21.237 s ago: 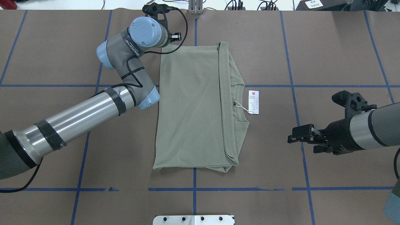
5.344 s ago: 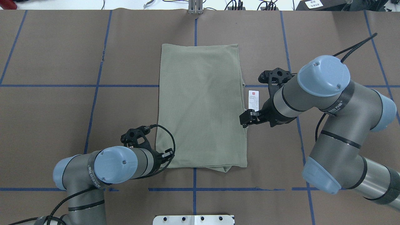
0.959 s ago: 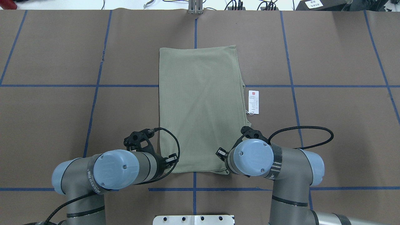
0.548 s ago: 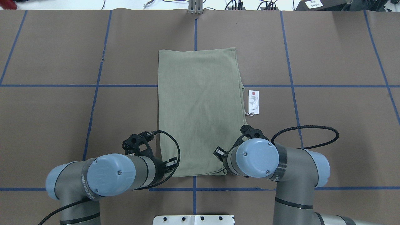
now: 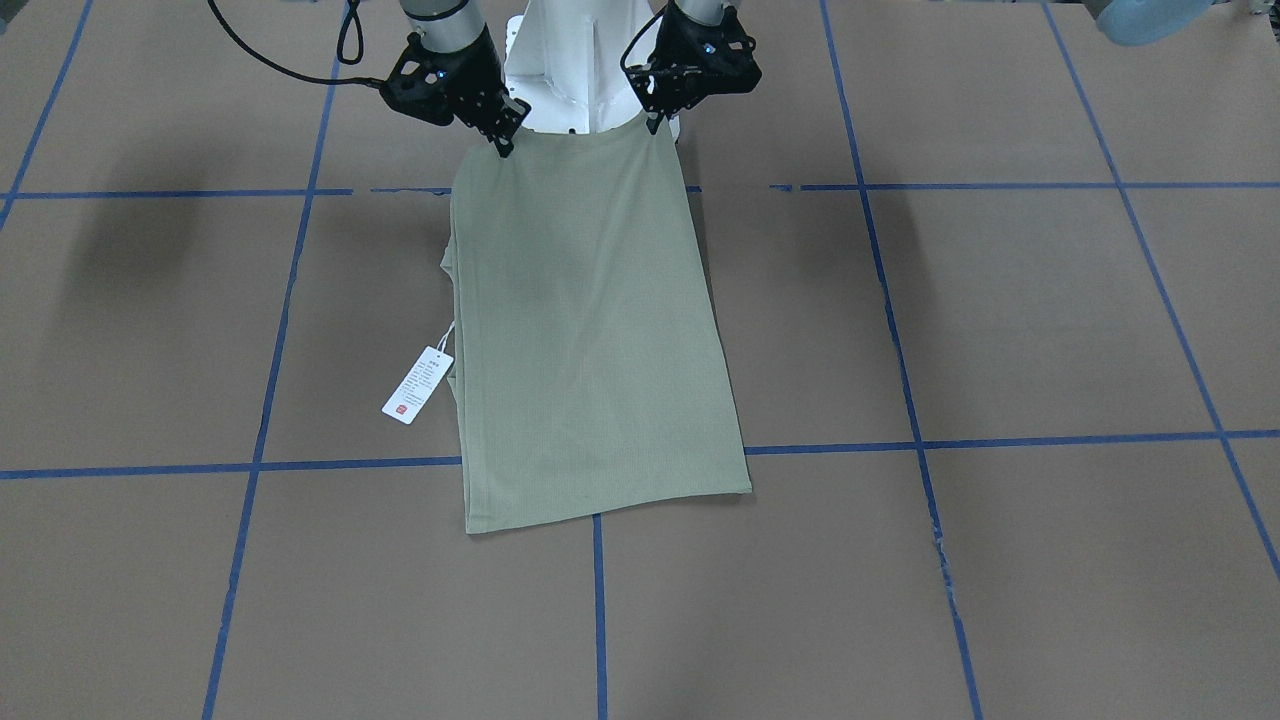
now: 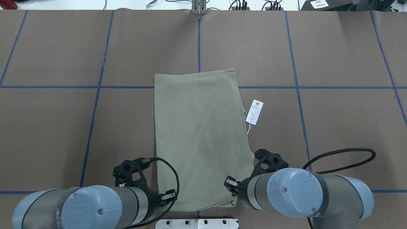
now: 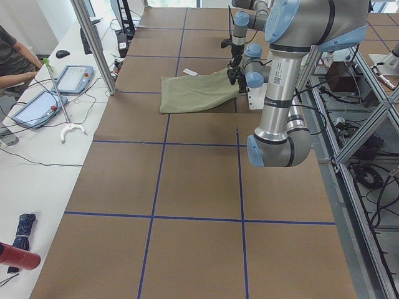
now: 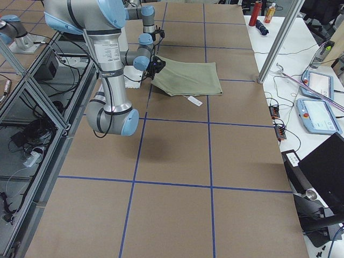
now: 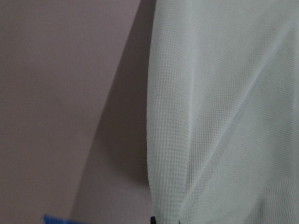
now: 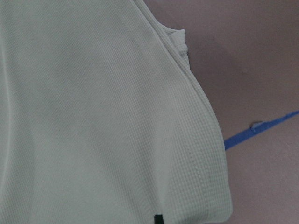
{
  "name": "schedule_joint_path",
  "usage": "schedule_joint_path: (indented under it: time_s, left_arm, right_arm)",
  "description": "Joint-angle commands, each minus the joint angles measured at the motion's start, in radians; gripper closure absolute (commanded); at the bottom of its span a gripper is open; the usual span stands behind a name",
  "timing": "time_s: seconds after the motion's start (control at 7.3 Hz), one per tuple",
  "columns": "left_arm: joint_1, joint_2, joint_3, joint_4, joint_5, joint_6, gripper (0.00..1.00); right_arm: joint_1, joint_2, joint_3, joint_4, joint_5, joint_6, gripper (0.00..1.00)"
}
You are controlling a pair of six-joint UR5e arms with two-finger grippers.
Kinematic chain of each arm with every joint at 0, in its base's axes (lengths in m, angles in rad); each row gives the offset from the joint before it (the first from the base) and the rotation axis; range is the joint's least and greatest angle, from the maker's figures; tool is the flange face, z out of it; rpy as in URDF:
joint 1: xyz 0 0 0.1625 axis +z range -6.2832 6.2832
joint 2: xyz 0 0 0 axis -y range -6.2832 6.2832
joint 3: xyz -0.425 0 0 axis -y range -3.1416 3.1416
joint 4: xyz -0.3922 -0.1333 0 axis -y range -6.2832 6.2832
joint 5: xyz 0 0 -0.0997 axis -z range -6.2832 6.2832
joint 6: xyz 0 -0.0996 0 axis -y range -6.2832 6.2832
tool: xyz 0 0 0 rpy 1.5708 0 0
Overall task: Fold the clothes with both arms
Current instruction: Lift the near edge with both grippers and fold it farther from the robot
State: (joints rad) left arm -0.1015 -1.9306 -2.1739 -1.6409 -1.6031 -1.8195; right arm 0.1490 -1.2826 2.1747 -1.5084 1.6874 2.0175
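Shirt: the sage-green shirt (image 6: 200,136) lies on the counter (image 6: 318,127) as a long folded strip that runs from 12 to 6 o'clock in the overhead view. Its 6 o'clock edge is lifted off the counter.
Left gripper: the left gripper (image 6: 168,196) is clamped on the shirt corner at 7 o'clock.
Right gripper: the right gripper (image 6: 229,186) is clamped on the corner at 5 o'clock. The front view seems to show its fingers pinched together there.
Hang tag: the hang tag (image 6: 254,111) rests on the counter at 3 o'clock of the shirt, tied to it by a thin string.
Risk 1: if one arm carries its corner faster than the other, the fold will probably land skewed.
Risk 2: each grip takes only a small bite of cloth, so a lower layer can slip out and stay behind.
Risk 3: the tag can be trapped inside the fold or drag on its string.
Hidden: the wrist joints cover most of both grippers from overhead. The wrist cameras show only cloth and counter. The number of layers in each grip cannot be told.
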Motion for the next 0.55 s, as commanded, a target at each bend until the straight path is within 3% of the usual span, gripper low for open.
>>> schedule_joint_path:
  time_s: [0.0, 0.27, 0.41]
  left_arm:
    - [0.013, 0.004, -0.055, 0.067, -0.003, -0.001, 1.00]
    - [-0.003, -0.016, -0.037, 0.065, -0.001, 0.014, 1.00]
    - [-0.061, -0.027, -0.027, 0.061, -0.006, 0.017, 1.00]
  right_arm:
    - [-0.026, -0.023, 0.059, 0.000, 0.029, 0.001, 1.00]
    - [0.047, -0.005, 0.040, 0.010, 0.023, -0.012, 1.00]
    - [0.117, 0.055, 0.002, 0.010, 0.023, -0.013, 1.00]
